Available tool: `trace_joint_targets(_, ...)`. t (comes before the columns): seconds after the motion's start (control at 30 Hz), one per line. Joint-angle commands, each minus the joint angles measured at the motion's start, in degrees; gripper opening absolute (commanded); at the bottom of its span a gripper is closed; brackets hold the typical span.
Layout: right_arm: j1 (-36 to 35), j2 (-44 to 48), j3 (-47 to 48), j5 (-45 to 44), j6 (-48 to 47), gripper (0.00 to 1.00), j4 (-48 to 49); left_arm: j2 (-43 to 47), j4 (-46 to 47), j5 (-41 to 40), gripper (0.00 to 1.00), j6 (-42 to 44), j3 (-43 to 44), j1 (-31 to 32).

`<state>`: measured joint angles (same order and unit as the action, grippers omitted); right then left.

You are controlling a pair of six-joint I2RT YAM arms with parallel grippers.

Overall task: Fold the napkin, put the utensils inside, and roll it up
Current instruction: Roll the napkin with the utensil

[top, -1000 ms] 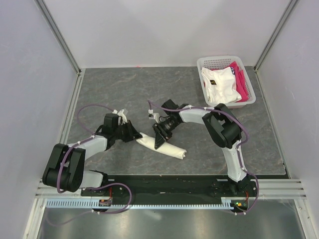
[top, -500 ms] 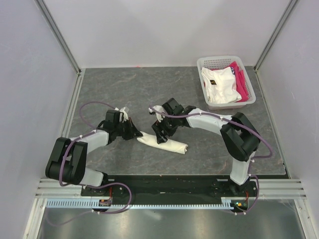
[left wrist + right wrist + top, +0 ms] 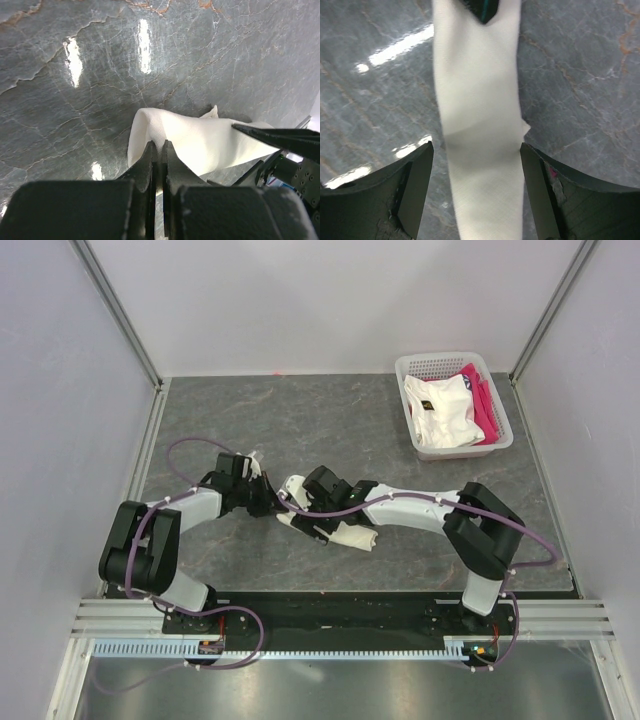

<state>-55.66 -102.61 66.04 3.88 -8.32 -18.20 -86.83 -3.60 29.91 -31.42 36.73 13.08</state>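
Left wrist view: napkin [image 3: 200,145] end pinched by clenched left fingers [image 3: 146,167], right fingers [image 3: 415,190] spread open astride it, so the roll could be tugged undone.

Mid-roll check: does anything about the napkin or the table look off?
One thing: a small corner of the rolled cream-white cloth napkin pokes out of its side, next to the open right gripper, so the roll is not fully tucked. The slim black spoon is not visible.
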Motion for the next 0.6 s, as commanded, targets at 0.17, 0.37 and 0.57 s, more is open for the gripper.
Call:
trace_joint_targets(0.17,0.0,-3.9,1.3,-4.1,-3.9,0.79,0.8,-1.2,-1.7,2.1,0.02,2.5,2.4,-0.3)
trace_joint_targets(0.37,0.1,-5.3,1.7,-2.4,-3.8,0.74,0.0,-1.2,-1.9,2.4,0.02,2.9,2.6,-0.3)
trace_joint_targets(0.57,1.4,-8.6,4.0,6.4,-2.1,0.45,-5.3,1.6,-1.2,0.8,0.5,3.2,2.7,-0.3)
